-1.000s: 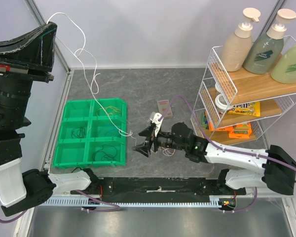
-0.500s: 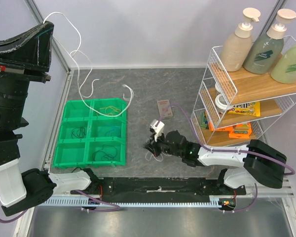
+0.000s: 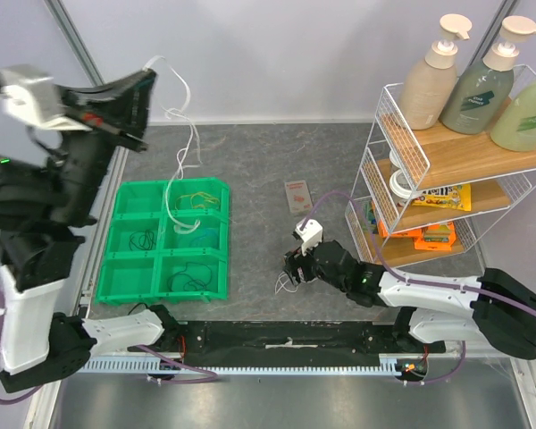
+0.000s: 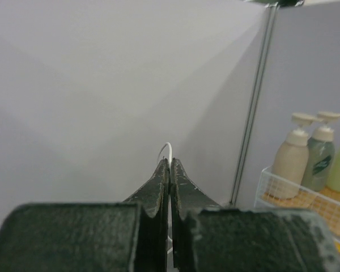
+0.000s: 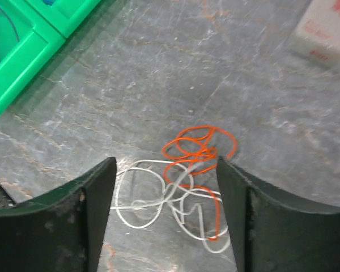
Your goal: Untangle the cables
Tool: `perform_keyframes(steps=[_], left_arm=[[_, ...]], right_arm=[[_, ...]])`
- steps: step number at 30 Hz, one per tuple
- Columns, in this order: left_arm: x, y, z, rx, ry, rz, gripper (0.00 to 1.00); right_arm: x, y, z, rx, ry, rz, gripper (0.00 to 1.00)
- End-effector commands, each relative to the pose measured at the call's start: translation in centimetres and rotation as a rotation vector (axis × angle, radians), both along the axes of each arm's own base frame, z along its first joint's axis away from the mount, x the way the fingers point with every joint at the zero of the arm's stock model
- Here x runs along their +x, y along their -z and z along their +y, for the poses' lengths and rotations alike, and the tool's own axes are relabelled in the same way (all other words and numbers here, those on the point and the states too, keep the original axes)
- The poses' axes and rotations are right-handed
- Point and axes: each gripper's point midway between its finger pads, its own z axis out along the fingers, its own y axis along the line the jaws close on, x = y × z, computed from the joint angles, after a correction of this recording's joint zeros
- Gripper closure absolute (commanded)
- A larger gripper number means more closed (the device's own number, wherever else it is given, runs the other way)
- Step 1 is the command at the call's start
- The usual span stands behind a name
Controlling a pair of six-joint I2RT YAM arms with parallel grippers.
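My left gripper is raised high over the table's left side, shut on a white cable that hangs down into the green tray. In the left wrist view the jaws of the left gripper are pressed together with the white cable sticking out at the tips. My right gripper is open, low over a tangle of an orange cable and a white cable on the table; the tangle lies between its fingers. The tray holds a yellow cable, black cables and a blue one.
A small pink packet lies on the table behind the right gripper. A white wire rack with pump bottles and snack packets stands at the right. The tray's corner shows at the upper left of the right wrist view.
The left arm has swung, and the white cable's free end now hangs into the tray. The right gripper has moved right and sits open over the orange and white tangle.
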Motion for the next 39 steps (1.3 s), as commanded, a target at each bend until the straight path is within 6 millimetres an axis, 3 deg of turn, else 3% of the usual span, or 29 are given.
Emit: perform_keyframes(steps=[1, 7, 12, 21, 29, 34, 36, 39], left_arm=[[4.3, 5.2, -1.1, 0.123, -0.141, 0.116, 0.98], [7.3, 9.1, -2.1, 0.197, -0.208, 0.202, 0.98], [11.0, 12.5, -2.4, 0.216, -0.209, 0.289, 0.98], [18.3, 19.2, 1.6, 0.141, -0.204, 0.486, 0.98], [20.0, 22.9, 5.5, 0.051, -0.230, 0.583, 0.98], [20.2, 24.5, 6.8, 0.017, -0.241, 0.619, 0.98], [20.1, 23.8, 6.7, 0.006, -0.218, 0.602, 0.98], [19.5, 20.7, 6.0, -0.002, -0.175, 0.543, 0.98]], right_arm=[[1.2, -1.7, -1.5, -0.066, 0.046, -0.067, 0.16], [0.1, -2.2, -2.6, -0.071, 0.005, -0.077, 0.13], [-0.1, -3.0, -3.3, -0.035, 0.021, -0.085, 0.13], [0.1, -3.8, -3.8, -0.018, 0.047, -0.107, 0.13], [0.0, -3.6, -3.8, -0.016, 0.045, -0.106, 0.13], [-0.1, -3.5, -3.6, -0.012, 0.036, -0.101, 0.13], [-0.1, -3.4, -3.6, -0.012, 0.035, -0.099, 0.13], [-0.1, -3.3, -3.6, -0.016, 0.033, -0.098, 0.13]])
